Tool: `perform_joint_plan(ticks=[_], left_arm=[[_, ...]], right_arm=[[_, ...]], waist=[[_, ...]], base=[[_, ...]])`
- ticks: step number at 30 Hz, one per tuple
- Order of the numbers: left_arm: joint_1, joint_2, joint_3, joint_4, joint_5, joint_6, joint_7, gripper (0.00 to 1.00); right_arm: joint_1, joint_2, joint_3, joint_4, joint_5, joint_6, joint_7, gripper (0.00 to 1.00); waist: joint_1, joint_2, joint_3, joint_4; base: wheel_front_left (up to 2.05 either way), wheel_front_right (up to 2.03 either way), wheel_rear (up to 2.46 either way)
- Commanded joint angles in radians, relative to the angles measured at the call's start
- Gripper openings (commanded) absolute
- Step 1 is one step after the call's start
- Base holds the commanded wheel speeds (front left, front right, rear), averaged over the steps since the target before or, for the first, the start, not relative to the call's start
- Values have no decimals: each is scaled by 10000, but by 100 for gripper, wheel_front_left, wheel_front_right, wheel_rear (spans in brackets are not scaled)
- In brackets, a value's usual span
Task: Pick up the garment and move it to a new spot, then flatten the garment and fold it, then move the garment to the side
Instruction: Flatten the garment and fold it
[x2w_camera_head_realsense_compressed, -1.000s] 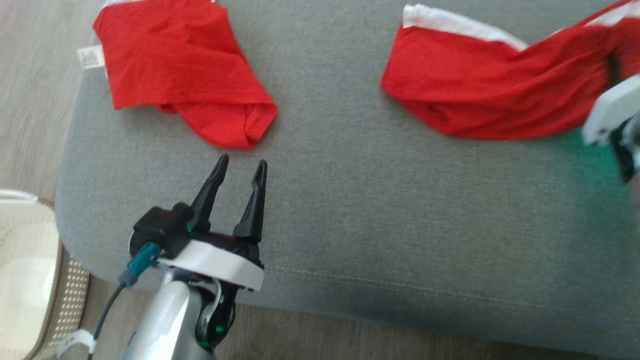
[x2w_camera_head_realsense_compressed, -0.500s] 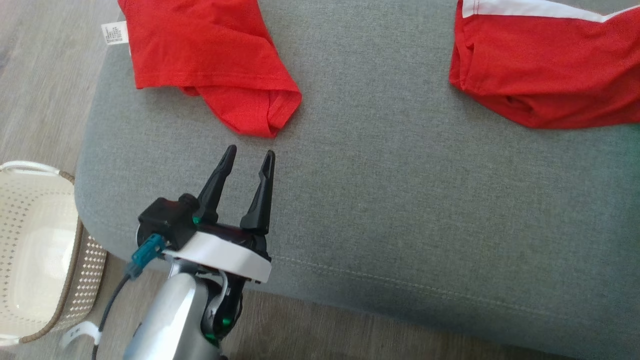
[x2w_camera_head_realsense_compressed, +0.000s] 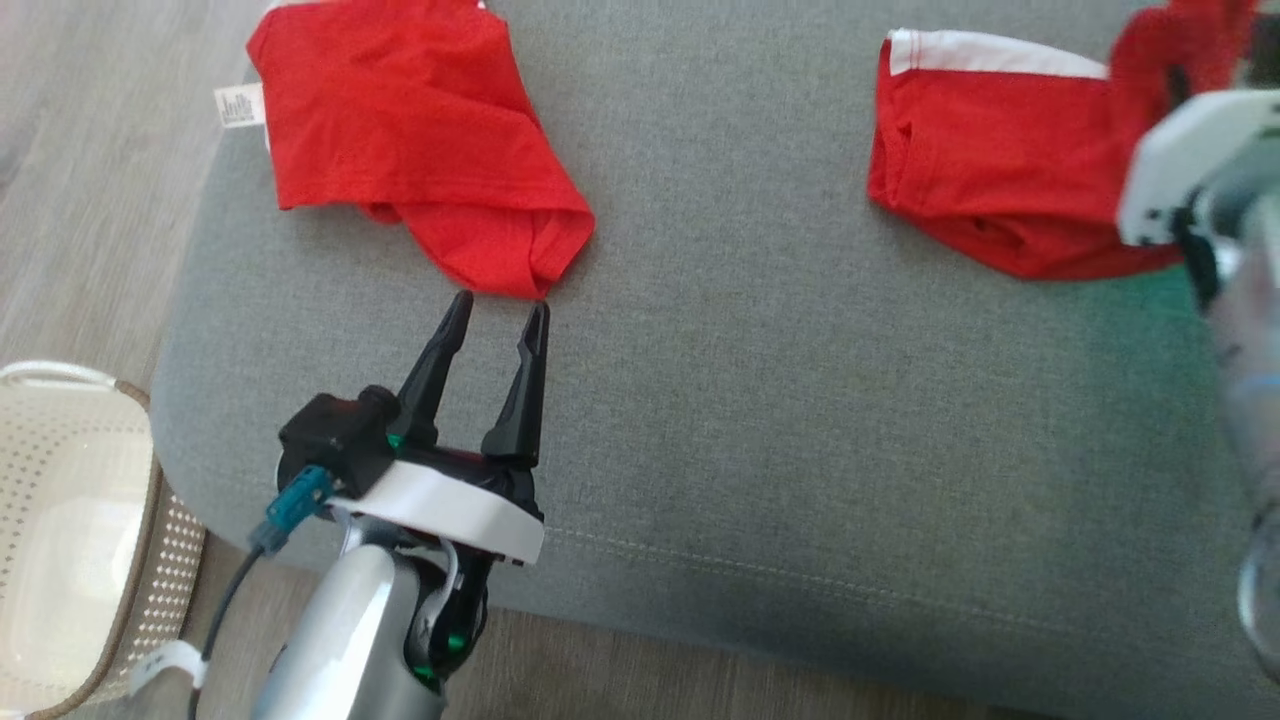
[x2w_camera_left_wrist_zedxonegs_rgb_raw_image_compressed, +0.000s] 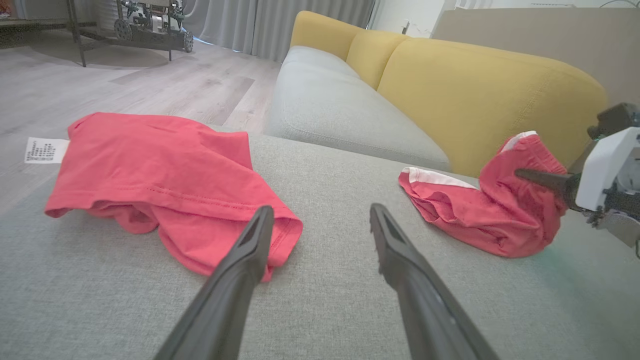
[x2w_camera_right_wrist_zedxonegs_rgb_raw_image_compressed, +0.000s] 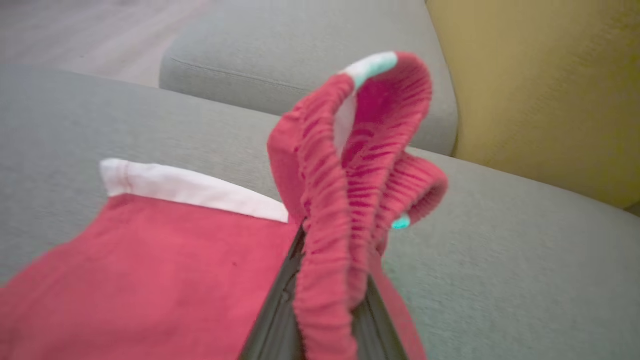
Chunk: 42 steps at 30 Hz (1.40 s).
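Returned to the head view's right edge, the right gripper (x2w_camera_head_realsense_compressed: 1178, 82) pinches the waistband of the red garment (x2w_camera_head_realsense_compressed: 990, 190), the rest trailing left on the grey cushion (x2w_camera_head_realsense_compressed: 800, 420). Left wrist: left gripper (x2w_camera_left_wrist_zedxonegs_rgb_raw_image_compressed: 320, 209) spread wide, garment well apart to its right. Right wrist: waistband bunched between closed fingers (x2w_camera_right_wrist_zedxonegs_rgb_raw_image_compressed: 280, 315).

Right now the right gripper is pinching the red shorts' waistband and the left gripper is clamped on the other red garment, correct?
No: the left gripper is open and empty near the other red garment, per the left wrist view. The right gripper does pinch the red shorts' waistband.
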Motion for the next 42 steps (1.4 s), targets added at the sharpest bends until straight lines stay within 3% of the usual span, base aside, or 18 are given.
perform_joint_plan(ticks=[1, 6, 15, 21, 32, 33, 34, 35, 42], left_arm=[[-49, 66, 241, -261, -89, 76, -122, 100], [165, 66, 227, -250, -188, 123, -122, 100], [290, 66, 139, -244, -322, 212, -122, 100], [307, 66, 63, -294, -375, 243, -122, 100], [161, 66, -63, -374, -463, 273, -122, 100], [150, 66, -78, -375, -475, 277, -122, 100], [139, 66, -90, -378, -485, 282, -122, 100], [130, 66, -98, -376, -497, 288, -122, 100], [107, 66, -42, -282, -493, 311, -122, 100]], right_arm=[[-516, 338, 240, -216, 118, 69, -128, 0], [-809, 1130, 588, 45, 722, 69, 97, 0], [-604, 1790, 992, 229, 1787, 69, 644, 0], [-377, 1843, 1166, 260, 2080, 69, 827, 0], [-101, 1377, 1009, 284, 1699, 69, 982, 0], [-86, 1359, 989, 285, 1629, 69, 966, 21], [-79, 1362, 1013, 285, 1528, 69, 928, 94], [-72, 1386, 1012, 286, 1473, 69, 898, 100], [-158, 1767, 1186, 289, 1429, 69, 476, 100]], waist=[[0, 0, -129, 4], [0, 0, -365, 162], [0, 0, -525, 597], [0, 0, -457, 790], [0, 0, 1, 1042], [0, 0, 28, 1054], [0, 0, 55, 1062], [0, 0, 71, 1068], [0, 0, -85, 920]], base=[[0, 0, 0], [0, 0, 0], [0, 0, 0], [0, 0, 0], [0, 0, 0], [0, 0, 0], [0, 0, 0], [0, 0, 0], [0, 0, 0]])
